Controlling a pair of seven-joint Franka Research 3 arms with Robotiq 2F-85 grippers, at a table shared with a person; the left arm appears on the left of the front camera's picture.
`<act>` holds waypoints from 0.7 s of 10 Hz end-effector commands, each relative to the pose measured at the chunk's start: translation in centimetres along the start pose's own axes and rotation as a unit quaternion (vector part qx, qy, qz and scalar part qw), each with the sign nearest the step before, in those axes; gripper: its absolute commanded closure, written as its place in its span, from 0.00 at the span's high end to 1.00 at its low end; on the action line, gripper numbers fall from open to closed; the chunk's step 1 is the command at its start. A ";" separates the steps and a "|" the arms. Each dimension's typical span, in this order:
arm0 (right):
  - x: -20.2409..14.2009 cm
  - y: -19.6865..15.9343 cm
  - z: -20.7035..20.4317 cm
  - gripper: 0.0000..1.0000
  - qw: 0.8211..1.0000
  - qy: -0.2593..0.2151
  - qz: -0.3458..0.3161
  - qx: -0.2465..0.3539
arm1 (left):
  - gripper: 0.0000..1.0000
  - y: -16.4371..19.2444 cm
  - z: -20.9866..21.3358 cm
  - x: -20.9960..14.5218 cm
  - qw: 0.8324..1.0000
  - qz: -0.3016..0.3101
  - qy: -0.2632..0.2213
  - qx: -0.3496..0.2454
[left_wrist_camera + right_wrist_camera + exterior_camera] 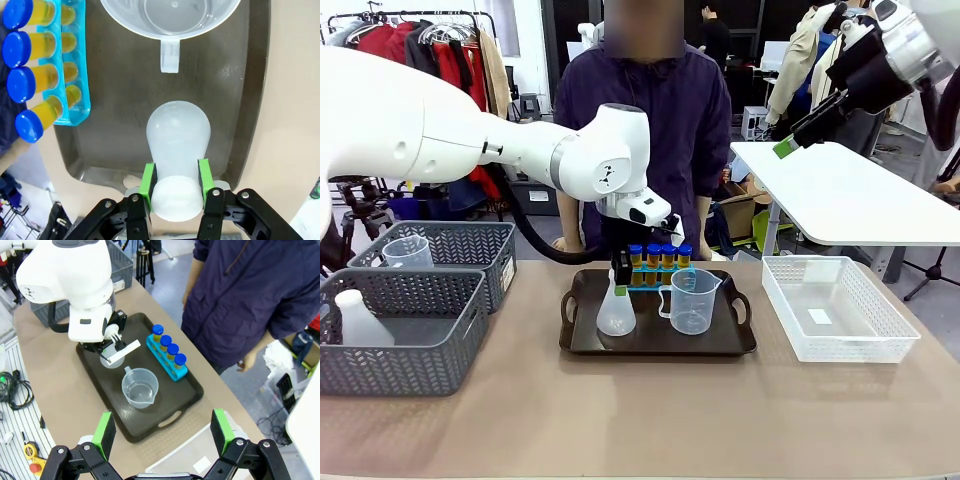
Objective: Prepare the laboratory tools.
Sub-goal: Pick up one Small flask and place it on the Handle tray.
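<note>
Left fingers [148, 186] clamping conical flask [177, 145] neck

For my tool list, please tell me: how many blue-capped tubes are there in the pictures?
4. All four amber tubes stand side by side in the small blue rack, at the far edge of the dark tray, behind the beaker. No other tube is visible.

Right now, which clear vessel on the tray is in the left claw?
The translucent white conical flask, its neck between the left claw pads; the clear handled measuring beaker stands free.
</note>
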State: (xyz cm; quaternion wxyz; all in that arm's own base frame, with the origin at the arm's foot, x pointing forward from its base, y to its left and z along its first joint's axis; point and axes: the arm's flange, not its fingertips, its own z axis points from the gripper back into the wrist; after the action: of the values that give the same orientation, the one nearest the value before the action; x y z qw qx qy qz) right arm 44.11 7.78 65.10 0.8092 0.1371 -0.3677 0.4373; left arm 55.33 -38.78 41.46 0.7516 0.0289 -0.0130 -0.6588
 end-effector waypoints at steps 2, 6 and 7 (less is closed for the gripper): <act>0.0 0.0 0.2 1.00 1.000 0.001 0.003 0.000 | 0.00 -0.4 -0.4 -0.7 1.000 0.012 -0.025 -0.005; 0.0 0.0 0.2 1.00 1.000 0.001 0.003 0.000 | 0.58 -0.4 0.0 -1.0 0.999 0.020 -0.025 -0.006; 0.0 0.0 0.2 1.00 1.000 0.001 0.003 0.000 | 0.77 -0.2 0.1 -1.1 1.000 0.019 -0.024 -0.003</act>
State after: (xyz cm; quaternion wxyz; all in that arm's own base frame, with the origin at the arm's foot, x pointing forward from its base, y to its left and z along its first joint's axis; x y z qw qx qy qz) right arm 44.11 7.78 65.10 0.8092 0.1371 -0.3677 0.4373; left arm 55.63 -38.43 41.37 0.7593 0.0140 -0.0212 -0.6503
